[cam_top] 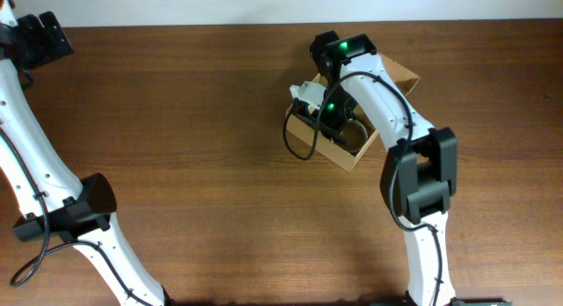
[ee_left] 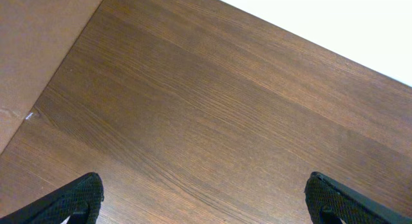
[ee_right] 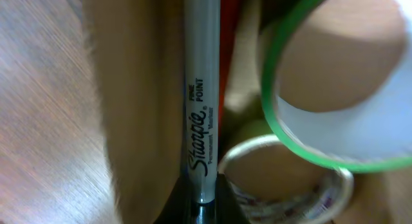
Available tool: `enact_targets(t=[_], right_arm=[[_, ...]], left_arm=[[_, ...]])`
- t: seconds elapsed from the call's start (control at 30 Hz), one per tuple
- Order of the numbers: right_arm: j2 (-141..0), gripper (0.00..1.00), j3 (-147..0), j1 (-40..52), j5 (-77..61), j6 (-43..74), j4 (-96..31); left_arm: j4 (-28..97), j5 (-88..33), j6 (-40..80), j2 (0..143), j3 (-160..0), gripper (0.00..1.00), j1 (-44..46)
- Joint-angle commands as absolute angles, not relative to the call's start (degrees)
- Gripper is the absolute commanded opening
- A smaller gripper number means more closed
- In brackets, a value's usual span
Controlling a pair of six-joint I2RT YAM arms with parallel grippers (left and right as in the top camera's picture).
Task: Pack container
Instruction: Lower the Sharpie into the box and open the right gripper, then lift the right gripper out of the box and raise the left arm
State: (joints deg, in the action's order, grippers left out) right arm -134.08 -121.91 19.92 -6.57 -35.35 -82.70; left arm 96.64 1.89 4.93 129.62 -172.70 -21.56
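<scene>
Right gripper (ee_right: 200, 203) is closed together by the lower barrel of a grey Sharpie marker (ee_right: 201, 89), not gripping it. The marker runs straight toward 12 o'clock in the right wrist view, its "Fine Point" lettering readable along the barrel. At 3 o'clock of the marker, close beside it, a green-rimmed roll (ee_right: 335, 76) with a brown core fills the upper right. A clear tape roll (ee_right: 290, 185) lies below it at 5 o'clock, and the green rim overlaps its top edge. At 9 o'clock of the marker there is a blurred tan band. Whether it is the box wall cannot be told for sure.

From overhead, the container (cam_top: 348, 155) sits on the wooden table (cam_top: 193, 121) toward 1 o'clock of the table's middle. It is turned at an angle, with its flap (cam_top: 401, 75) open at the far side. The right arm reaches down over its open top and hides most of the inside.

Left gripper (ee_left: 206, 201) has its jaws spread wide apart, one fingertip at each lower corner of the left wrist view, with only bare wood between them. Overhead shows it at the 10 o'clock corner of the table, well apart from the container.
</scene>
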Motion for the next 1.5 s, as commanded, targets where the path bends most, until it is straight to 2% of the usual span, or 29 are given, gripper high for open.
enact_targets(t=[0.0,0.17,0.2,0.23,0.3,0.33,0.67,1.0,1.07,1.1,1.17,1.33,1.47], right_arm=[[-135.7,0.04,-122.0,20.1,-11.1,-33.8,-82.9],[-135.9,0.04,-122.0,20.2,-12.6,-33.8,-82.9],[-135.9,0.18,-122.0,20.2,-12.6,-33.8,-82.9],[-135.9,0.43,-122.0,20.2,-12.5,-32.9,-82.9],[-135.8,0.52,-122.1,20.2,-10.4,-31.2,-82.9],[-135.8,0.52,-122.2,20.2,-9.5,-31.0,-83.0],[-130.1,0.47,-128.7,20.2,-7.0,-25.7,-85.1],[-121.2,0.48,-152.7,20.2,-6.8,-10.6,-91.8],[-119.4,0.38,-156.9,20.2,-6.8,-6.5,-92.5],[-118.0,0.27,-159.3,20.2,-6.8,-4.1,-92.8],[-116.3,0.15,-161.5,20.2,-6.1,-1.8,-93.1],[-112.9,0.04,-162.3,19.7,6.1,3.8,-97.3],[-112.3,0.04,-160.8,17.4,5.4,3.9,-97.3]], left_arm=[[96.7,1.7,4.4,127.9,-172.5,1.00,-21.8],[96.7,1.7,4.4,127.9,-172.5,1.00,-21.8],[96.7,1.7,4.4,127.9,-172.5,1.00,-21.8],[96.7,1.7,4.4,127.9,-172.5,1.00,-21.8],[96.7,1.7,4.4,127.9,-172.5,1.00,-21.8],[96.7,1.7,4.4,127.9,-172.5,1.00,-21.8],[96.7,1.7,4.4,127.9,-172.5,1.00,-21.8],[96.7,1.7,4.4,127.9,-172.5,1.00,-21.8],[96.7,1.7,4.4,127.9,-172.5,1.00,-21.8],[96.7,1.7,4.4,127.9,-172.5,1.00,-21.8],[96.7,1.7,4.4,127.9,-172.5,1.00,-21.8],[96.7,1.7,4.4,127.9,-172.5,1.00,-21.8],[96.0,1.6,4.4,127.9,-172.5,1.00,-21.8]])
